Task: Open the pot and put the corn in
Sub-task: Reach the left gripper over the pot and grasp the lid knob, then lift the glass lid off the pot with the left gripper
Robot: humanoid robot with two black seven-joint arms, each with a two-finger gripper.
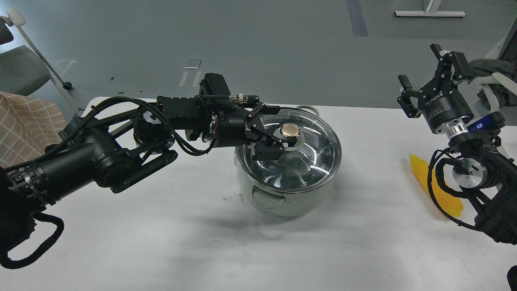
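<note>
The pale mint-green pot point(282, 204) stands in the middle of the white table point(161, 226). Its glass lid point(311, 161) with a gold knob point(290, 130) sits on it. My left gripper point(282, 131) reaches in from the left, low over the lid. It is open, with one finger on each side of the knob's left part. The yellow corn point(420, 173) lies on the table at the right, partly hidden by my right arm and its cable. My right gripper point(424, 76) is open and empty, raised above and behind the corn.
A grey chair point(24, 68) and a checkered cloth point(20, 121) are off the table's left edge. A grey bundle point(492, 72) sits behind my right arm. The table's back edge runs just behind the pot.
</note>
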